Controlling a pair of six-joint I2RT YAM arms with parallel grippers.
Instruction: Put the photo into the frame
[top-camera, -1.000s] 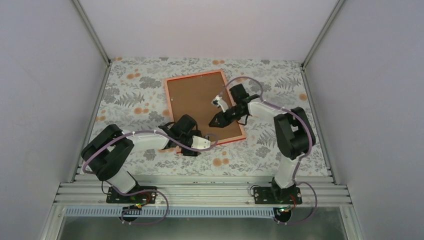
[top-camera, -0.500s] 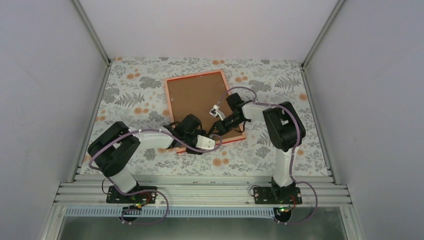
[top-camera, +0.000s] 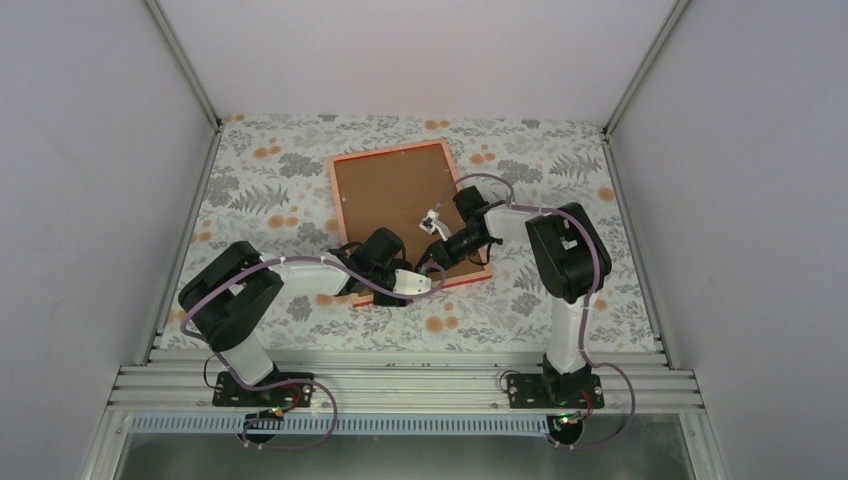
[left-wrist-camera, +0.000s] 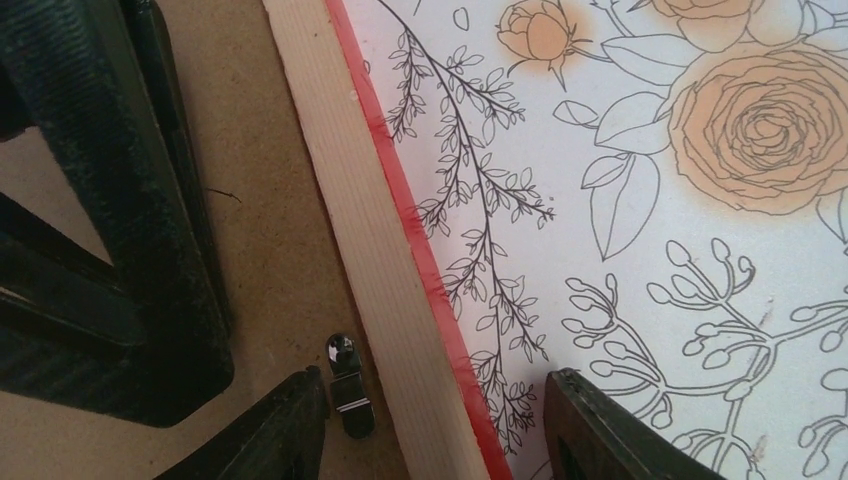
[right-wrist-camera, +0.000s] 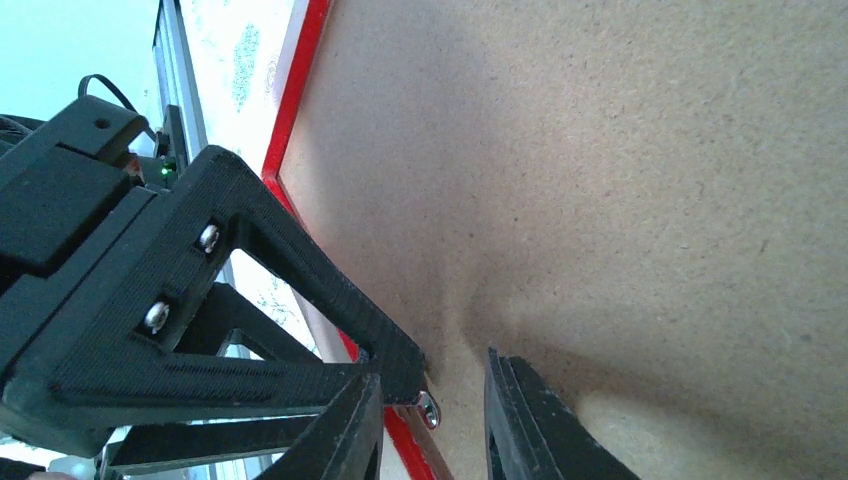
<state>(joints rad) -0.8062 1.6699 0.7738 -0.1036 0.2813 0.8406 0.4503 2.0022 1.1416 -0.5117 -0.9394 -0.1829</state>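
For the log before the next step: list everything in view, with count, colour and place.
frame: 1, red edge, pale back, face down mid-table
board: 1, brown, inside frame
clip: 1, silver, on board by near rail
table: 1, floral cloth, under everything
photo: none visible
left arm: 1, black-white, reaching to frame's near edge
right arm: 1, black-white, reaching over board
left tool: 1, black, open, astride frame rail
right tool: 1, black, open, near clip

There is one frame (top-camera: 385, 150), one brown backing board (top-camera: 390, 195) and one table (top-camera: 270, 170). One small metal tab (left-wrist-camera: 345, 385) shows by the board's edge. There are two arms, the left arm (top-camera: 290, 275) and the right arm (top-camera: 560, 250). There are two claws, the left claw (left-wrist-camera: 435, 420) and the right claw (right-wrist-camera: 430, 425), each with two fingers.
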